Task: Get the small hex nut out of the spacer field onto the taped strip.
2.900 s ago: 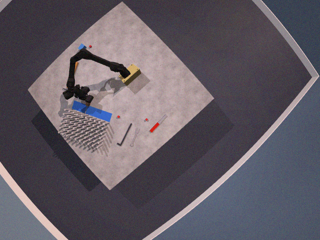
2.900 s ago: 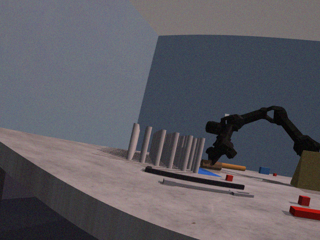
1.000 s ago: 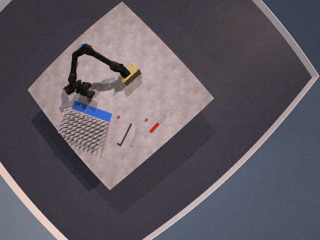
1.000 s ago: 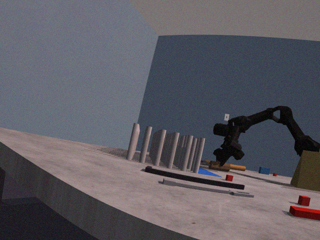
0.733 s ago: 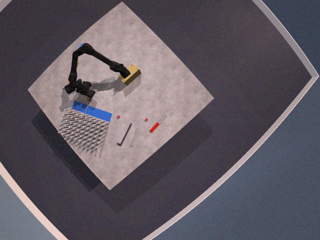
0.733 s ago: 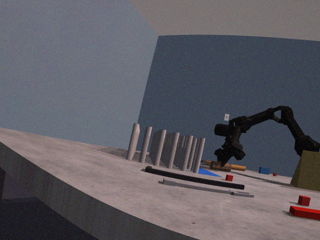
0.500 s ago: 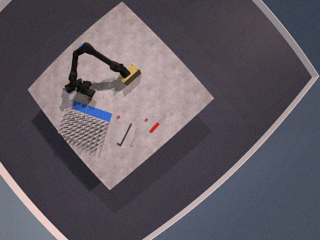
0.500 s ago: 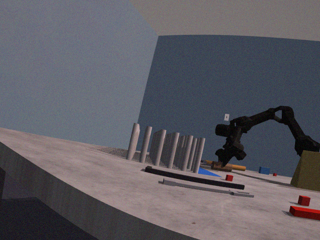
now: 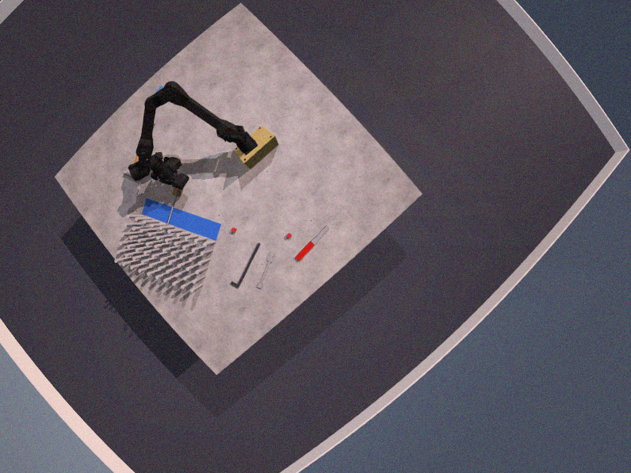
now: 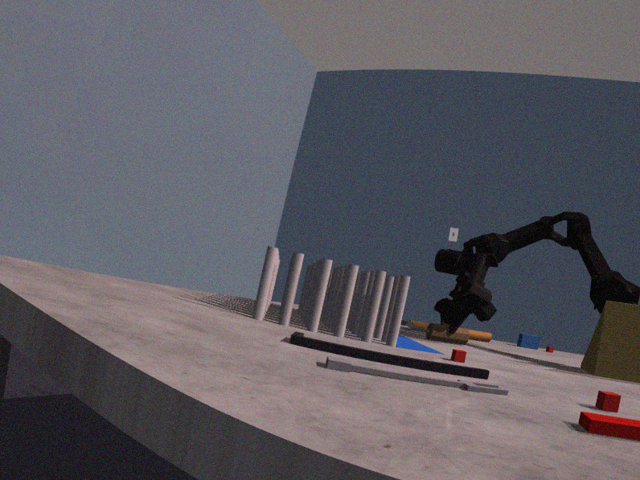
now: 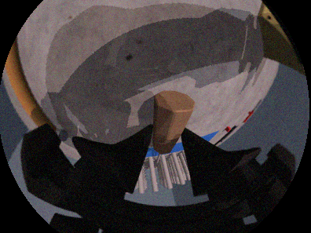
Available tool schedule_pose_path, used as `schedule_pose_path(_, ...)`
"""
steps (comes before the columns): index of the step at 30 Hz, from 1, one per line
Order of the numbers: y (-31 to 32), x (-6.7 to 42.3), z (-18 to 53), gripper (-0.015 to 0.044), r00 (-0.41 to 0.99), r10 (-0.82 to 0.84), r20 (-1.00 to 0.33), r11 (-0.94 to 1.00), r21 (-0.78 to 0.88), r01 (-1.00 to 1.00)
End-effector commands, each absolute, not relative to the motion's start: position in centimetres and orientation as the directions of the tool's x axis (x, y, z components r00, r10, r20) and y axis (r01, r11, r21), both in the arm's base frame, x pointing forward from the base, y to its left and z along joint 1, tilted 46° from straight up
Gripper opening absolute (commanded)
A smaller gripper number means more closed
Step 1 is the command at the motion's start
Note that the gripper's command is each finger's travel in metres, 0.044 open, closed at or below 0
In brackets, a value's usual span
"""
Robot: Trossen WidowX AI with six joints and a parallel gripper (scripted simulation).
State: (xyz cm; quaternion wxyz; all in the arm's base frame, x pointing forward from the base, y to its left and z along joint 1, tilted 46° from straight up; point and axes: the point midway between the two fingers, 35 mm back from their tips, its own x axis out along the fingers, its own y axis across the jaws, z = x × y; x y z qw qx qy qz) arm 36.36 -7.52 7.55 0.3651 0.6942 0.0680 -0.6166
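Observation:
My gripper is just behind the blue taped strip, low over the table, and is shut on the brown wooden handle of a tool. The handle also shows in the side view. A thin grey shaft runs from the handle across the strip toward the standing grey spacers. In the wrist view the spacers and a bit of the strip show between my fingers. The nut is not visible in any view.
A black L-shaped key, a grey wrench and a red-handled tool lie right of the spacers. Two red cubes lie nearby. An orange cylinder and a blue block lie behind my gripper. The tan arm base stands to the right of my gripper.

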Motion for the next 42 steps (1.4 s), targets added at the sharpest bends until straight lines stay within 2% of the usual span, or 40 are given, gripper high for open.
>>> schedule_pose_path(1, -7.6, 36.1, 7.7, 0.0, 0.231, -0.353, -0.906, -0.721, 0.421, 0.55)
schedule_pose_path(42, -8.8, 33.7, 8.6, 0.0, 0.229, -0.355, -0.906, -0.72, 0.421, 0.551)
